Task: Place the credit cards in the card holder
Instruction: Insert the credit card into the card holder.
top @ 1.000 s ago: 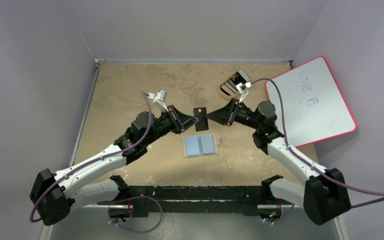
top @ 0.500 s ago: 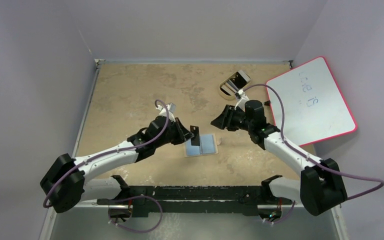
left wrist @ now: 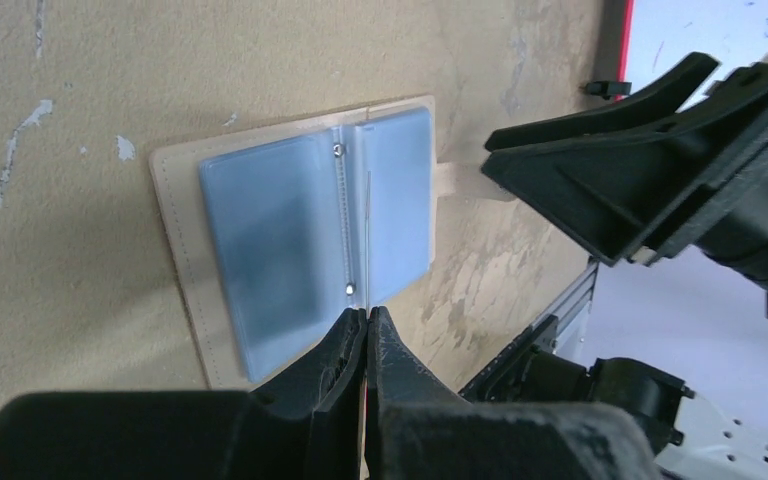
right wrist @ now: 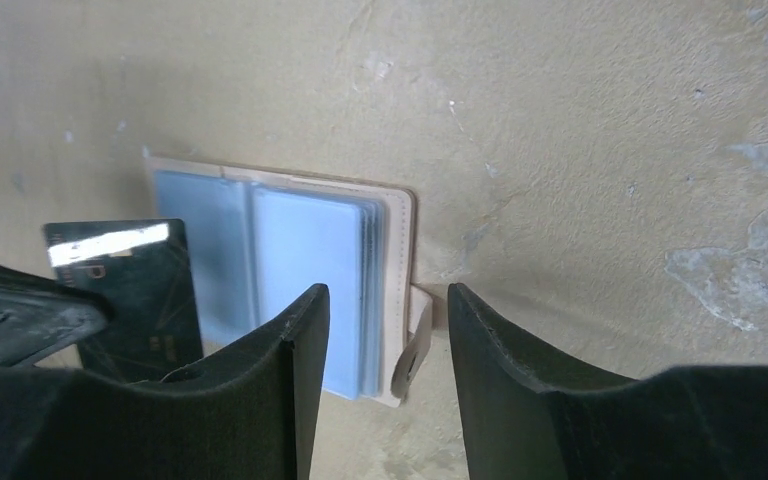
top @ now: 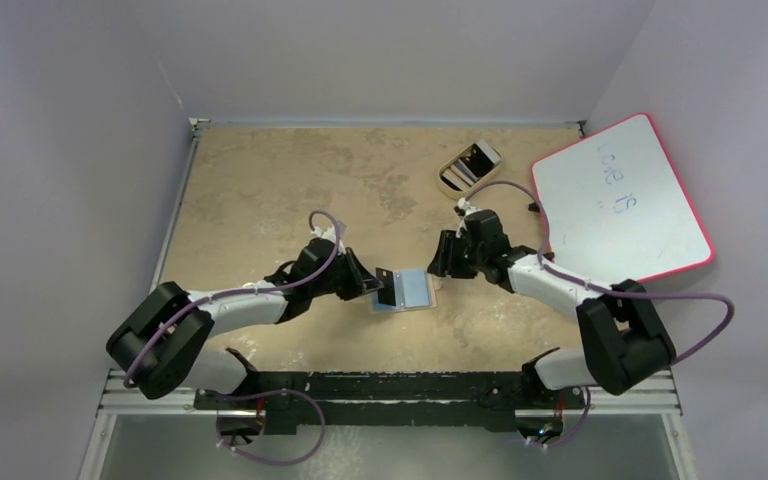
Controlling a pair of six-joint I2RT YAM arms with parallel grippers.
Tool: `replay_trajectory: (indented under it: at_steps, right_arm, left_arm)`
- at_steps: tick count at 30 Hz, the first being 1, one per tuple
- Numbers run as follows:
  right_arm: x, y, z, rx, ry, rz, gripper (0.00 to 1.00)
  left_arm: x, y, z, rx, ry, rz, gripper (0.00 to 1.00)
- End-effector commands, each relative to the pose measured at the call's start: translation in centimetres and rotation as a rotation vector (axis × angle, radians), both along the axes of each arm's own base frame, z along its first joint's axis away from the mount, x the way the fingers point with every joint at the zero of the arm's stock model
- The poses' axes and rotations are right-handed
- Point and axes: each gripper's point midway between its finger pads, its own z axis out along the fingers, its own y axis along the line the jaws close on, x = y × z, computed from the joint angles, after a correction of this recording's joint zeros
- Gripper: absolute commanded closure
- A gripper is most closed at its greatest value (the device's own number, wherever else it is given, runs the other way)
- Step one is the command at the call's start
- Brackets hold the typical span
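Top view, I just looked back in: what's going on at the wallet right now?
The left gripper is shut on a dark card, holding it on edge just above the open card holder, near the fold between its two pale blue panels. The card is not in a sleeve yet. The right gripper is open, low at the holder's snap tab side; whether it touches the holder I cannot tell.

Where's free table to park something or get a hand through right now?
Free: the back-left of the table, from its left edge across to the tray; also the near strip between card holder and table edge. Crowded: centre, where the left end effector with its card and the right end effector flank the holder; whiteboard covers the right.
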Motion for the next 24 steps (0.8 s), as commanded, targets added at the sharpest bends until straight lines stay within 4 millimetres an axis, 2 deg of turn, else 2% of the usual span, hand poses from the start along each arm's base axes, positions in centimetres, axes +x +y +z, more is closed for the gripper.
replay_trajectory:
  at_steps: [1,4,10,12,16,24]
  right_arm:
    - [0.9,0.4,-0.3,-0.044,-0.004,0.016,0.52]
    - [0.8,0.4,-0.7,-0.053,0.003,0.008,0.58]
    - [0.6,0.2,-1.2,-0.054,0.004,-0.008,0.84]
    - [0.6,0.3,-1.4,-0.055,0.008,-0.004,0.89]
    - [0.4,0.3,-1.6,-0.052,0.012,-0.003,0.93]
    - [0.1,0.5,-2.0,-0.035,0.020,0.005,0.93]
  left_arm:
    - [0.6,-1.4,2.6,-0.145,-0.044,-0.037,1.00]
    - [0.6,-1.6,2.4,-0.145,-0.039,-0.051,1.00]
    - [0.6,-1.9,1.5,-0.136,-0.023,-0.078,1.00]
    - [0.7,-1.8,1.1,-0.130,-0.014,-0.081,1.00]
    - [0.7,-1.6,0.4,-0.111,-0.009,-0.089,1.00]
    - [0.8,-2.0,-0.1,-0.117,-0.004,-0.100,1.00]
